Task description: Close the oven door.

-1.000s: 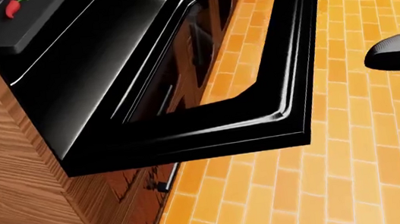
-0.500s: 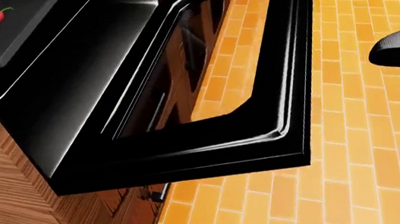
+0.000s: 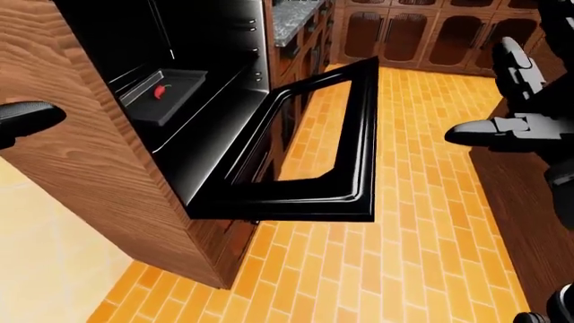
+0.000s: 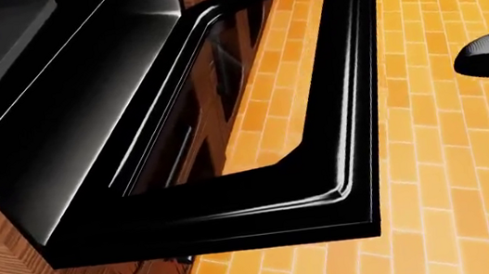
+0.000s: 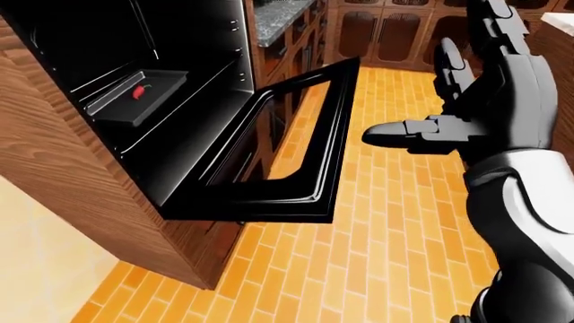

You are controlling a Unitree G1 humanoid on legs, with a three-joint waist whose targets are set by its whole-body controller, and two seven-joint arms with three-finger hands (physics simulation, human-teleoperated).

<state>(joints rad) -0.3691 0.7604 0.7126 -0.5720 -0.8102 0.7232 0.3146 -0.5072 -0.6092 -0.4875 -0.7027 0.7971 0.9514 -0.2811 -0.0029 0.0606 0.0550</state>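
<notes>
Black and glossy, the oven door (image 3: 296, 161) hangs fully dropped, lying flat out from the oven cavity (image 3: 193, 40) over the orange brick floor (image 3: 422, 256), its glass pane showing the bricks beneath. It is hinged along its left side in the eye views, so its free edge is the long bar on the right, and that is the edge to lift. Inside the cavity a dark tray (image 5: 134, 96) sits on a rack with 1 small red pepper (image 5: 139, 92) on it, well clear of the door's swing. Wood-grain panelling (image 3: 99, 168) wraps the oven housing, and dark lower cabinets (image 3: 422, 33) line the top of the left-eye view.

The right hand (image 5: 476, 114) is raised to the right of the door, apart from it, fingers spread and released, grasping nothing; 1 finger (image 5: 404, 136) points leftward toward the door's free edge. That posture suits getting under or against the edge for a push upward, I judge. Of the left hand (image 3: 27, 118) only a dark rounded tip shows at the left-eye view's left border, beside the wood panel; whether it is clenched or released cannot be told.

The door has not begun to rise, so closing is not yet started.
</notes>
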